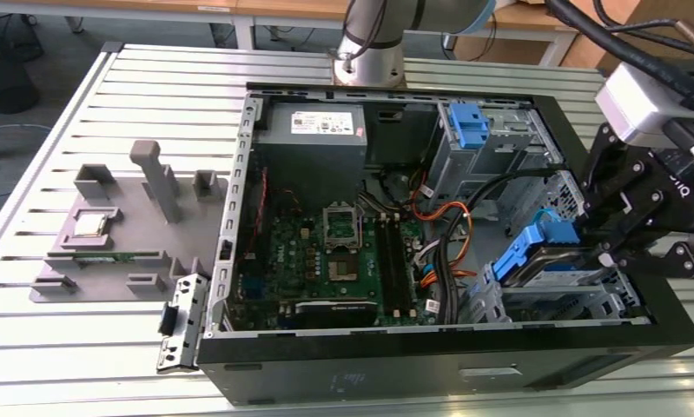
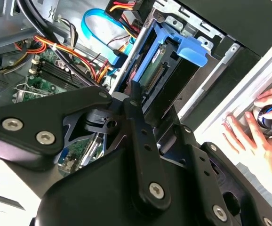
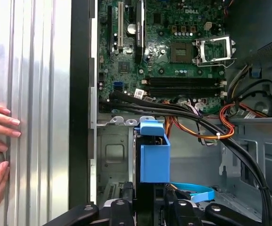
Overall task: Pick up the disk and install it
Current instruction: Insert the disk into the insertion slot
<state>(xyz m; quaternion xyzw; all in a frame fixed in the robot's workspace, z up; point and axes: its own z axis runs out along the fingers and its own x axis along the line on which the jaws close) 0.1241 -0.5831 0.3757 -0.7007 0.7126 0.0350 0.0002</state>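
Clamping the disk in the hand over the drive cage

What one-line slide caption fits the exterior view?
Black robot gripper grips the blue-framed silver hard disk, tilted at the metal drive cage of an open black computer case.

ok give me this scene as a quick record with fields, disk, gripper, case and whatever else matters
disk: blue-framed drive, tilted at the drive cage on the exterior view's right side of the case
gripper: right by the disk, above the cage
case: open tower lying on a slotted metal table
motherboard: exposed inside the case
grey fixture: on the table, to the exterior view's left of the case
hand: a person's, on the table beside the case
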